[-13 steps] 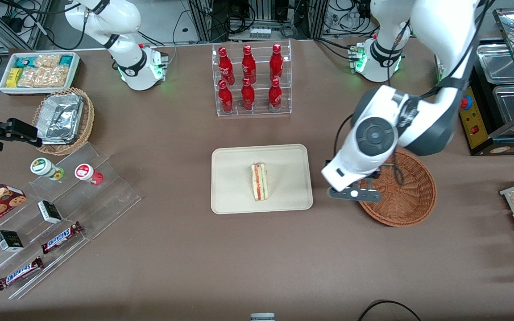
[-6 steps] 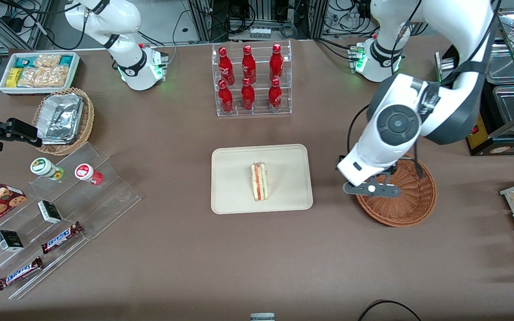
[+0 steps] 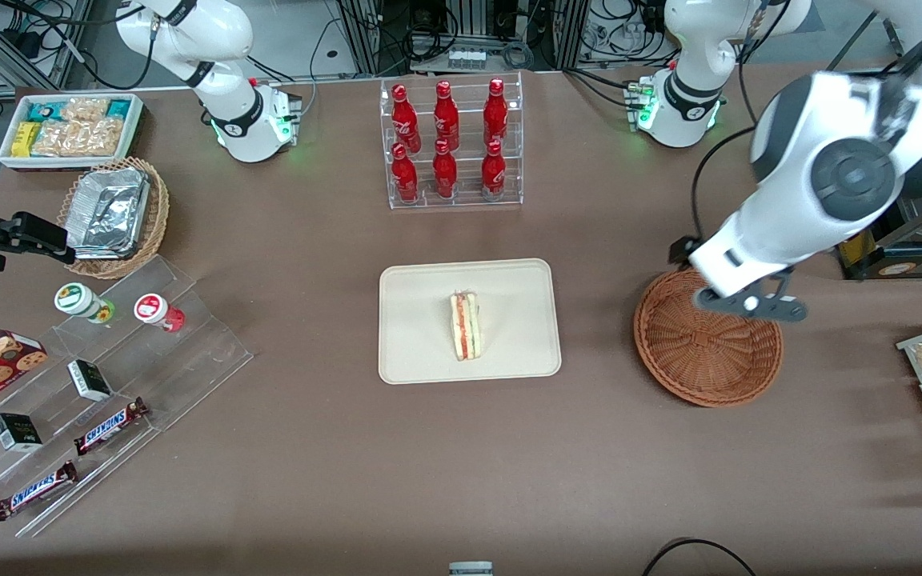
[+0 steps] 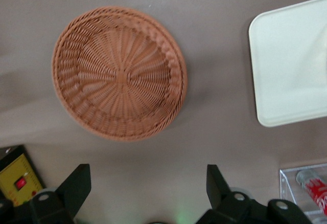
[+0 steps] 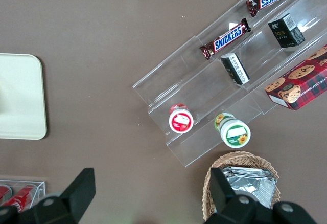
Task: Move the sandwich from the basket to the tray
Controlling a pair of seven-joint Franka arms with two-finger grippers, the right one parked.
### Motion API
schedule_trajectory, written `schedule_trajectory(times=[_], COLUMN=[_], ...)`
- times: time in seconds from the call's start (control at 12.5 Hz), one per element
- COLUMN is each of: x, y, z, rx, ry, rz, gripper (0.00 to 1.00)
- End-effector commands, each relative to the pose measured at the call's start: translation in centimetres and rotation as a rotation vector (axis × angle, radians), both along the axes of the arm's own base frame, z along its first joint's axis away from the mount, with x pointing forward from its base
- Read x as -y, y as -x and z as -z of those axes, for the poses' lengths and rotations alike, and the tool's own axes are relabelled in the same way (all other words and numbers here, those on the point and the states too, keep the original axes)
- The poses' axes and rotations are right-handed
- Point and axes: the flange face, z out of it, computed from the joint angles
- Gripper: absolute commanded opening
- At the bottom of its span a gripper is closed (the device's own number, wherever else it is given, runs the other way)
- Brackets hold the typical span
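Sandwich (image 3: 467,326) lies on its side mid-tray (image 3: 421,352), filling stripe facing up. Tray sits flat at table centre, bottle rack (image 3: 450,144) at its 12 o'clock, farther from the front camera. Basket (image 3: 707,342) at the tray's 3 o'clock, well apart, toward my working end; nothing in it, bare weave in my wrist view (image 4: 119,73), with a tray corner (image 4: 291,70) near it. My gripper (image 3: 749,304) hovers above the basket's rim at about its 1 o'clock, not touching. Fingers (image 4: 74,185) spread wide, released, nothing between them. Snack shelf (image 3: 101,400) at the tray's 9 o'clock, toward the parked arm's end.
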Motion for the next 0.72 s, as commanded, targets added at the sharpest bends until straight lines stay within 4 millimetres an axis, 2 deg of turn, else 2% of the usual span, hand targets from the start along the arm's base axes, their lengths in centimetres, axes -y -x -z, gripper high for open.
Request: schedule_trajectory(times=[0.0,0.32,0.4,0.64], x=[-1.5,-4.6,-6.1,-7.4], y=[3.0,4.9,5.1,5.8], z=[-3.3,-5.8,-6.4,-7.9], rx=[-0.016,-0.057,-0.067,-0.07], ry=[-0.002,-0.011,-0.006,0.017], rz=[-0.007,-0.02,-0.028,-0.047], gripper=[1.0,1.0,1.0,1.0])
